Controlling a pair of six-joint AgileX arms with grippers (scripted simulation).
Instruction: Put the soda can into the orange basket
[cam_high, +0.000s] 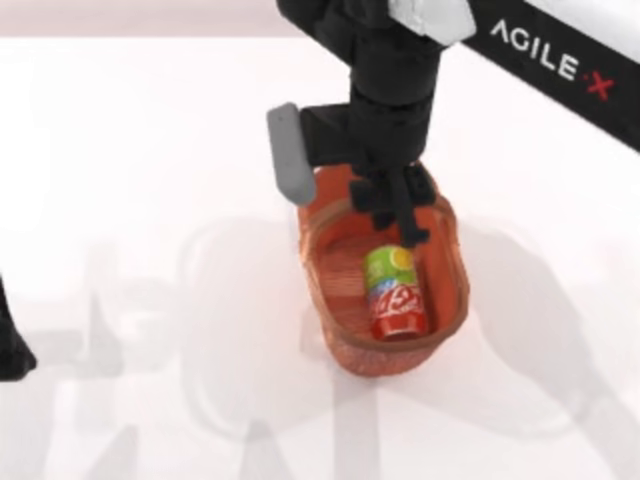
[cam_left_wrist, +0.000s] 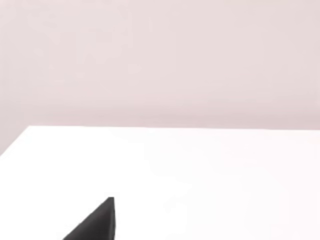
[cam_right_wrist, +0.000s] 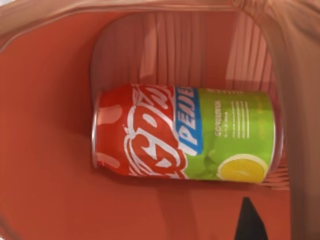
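Inside the orange basket (cam_high: 345, 300), soda can (cam_high: 395, 295) lying free, right jaws (cam_high: 395, 215) parted above.

Bright, even light washes the white counter (cam_high: 130, 200) nearly to glare. Soft, pale grey shadows spread in several directions around the orange basket (cam_high: 345, 345) and the arms. Edges look mildly soft throughout. The basket's inside glows warm, shading beneath the soda can (cam_right_wrist: 182, 132).

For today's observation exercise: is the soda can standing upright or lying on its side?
On its side. The soda can lies in the orange basket, its length along the floor; the right gripper hangs above it.
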